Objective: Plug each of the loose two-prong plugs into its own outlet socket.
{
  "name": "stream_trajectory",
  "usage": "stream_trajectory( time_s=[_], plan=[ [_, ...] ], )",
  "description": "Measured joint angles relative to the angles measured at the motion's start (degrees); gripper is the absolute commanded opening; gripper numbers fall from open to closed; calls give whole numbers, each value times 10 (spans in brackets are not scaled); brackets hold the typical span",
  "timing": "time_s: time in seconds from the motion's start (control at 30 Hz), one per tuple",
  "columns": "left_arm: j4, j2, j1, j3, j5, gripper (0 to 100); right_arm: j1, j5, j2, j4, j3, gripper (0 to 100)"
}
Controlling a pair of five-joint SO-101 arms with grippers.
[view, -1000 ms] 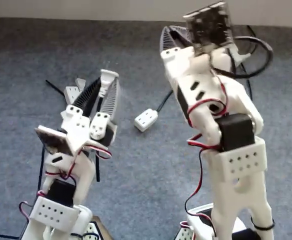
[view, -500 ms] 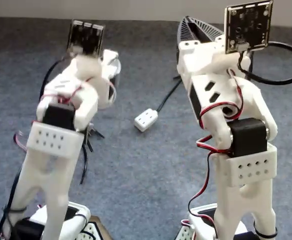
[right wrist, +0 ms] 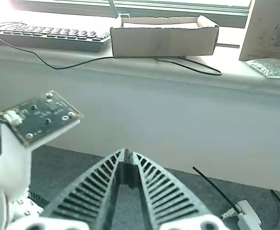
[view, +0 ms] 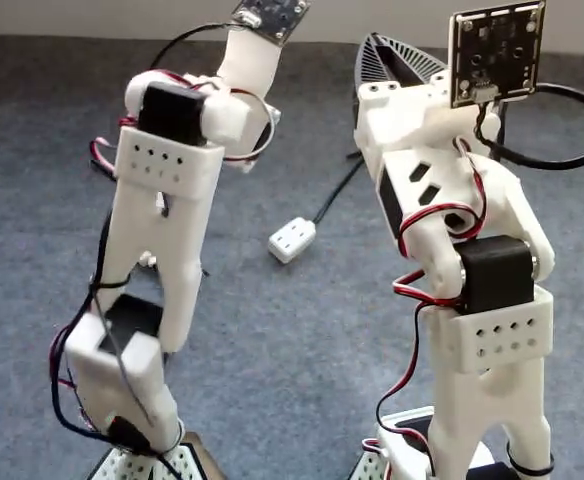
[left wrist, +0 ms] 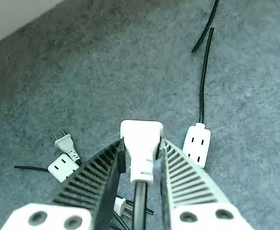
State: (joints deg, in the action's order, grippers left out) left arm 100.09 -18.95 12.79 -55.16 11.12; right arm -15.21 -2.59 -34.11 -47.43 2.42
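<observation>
The left jaws pinch a white plastic plug (left wrist: 141,151) over a white outlet socket (left wrist: 196,145) on the grey carpeted desk (left wrist: 255,96), while the right jaws are pressed together.

Grey carpet (view: 302,330) covers the whole work surface, running back to a white wall (right wrist: 178,124). Up on the ledge (right wrist: 130,67) above that wall sits a dark keyboard (right wrist: 49,33), and just beside it an open cardboard box (right wrist: 164,40). A thin black cable (right wrist: 58,67) trails along the ledge below the keyboard. Further along lies a small clear bag (right wrist: 272,68), with a brown board (right wrist: 269,26) standing upright behind it.
</observation>
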Motion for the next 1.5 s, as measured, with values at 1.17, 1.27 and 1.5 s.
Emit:
stream_trajectory(
  time_s=[1.17, 1.27, 1.5],
  plan=[
    [-26, -223, 74, -19, 73, 7, 20, 0, 416, -343, 608, 12],
    [-33, -240, 72, -19, 49, 7, 27, 0, 416, -367, 655, 12],
    [-34, -292, 74, -19, 43, 7, 27, 0, 416, -397, 713, 13]
  ],
)
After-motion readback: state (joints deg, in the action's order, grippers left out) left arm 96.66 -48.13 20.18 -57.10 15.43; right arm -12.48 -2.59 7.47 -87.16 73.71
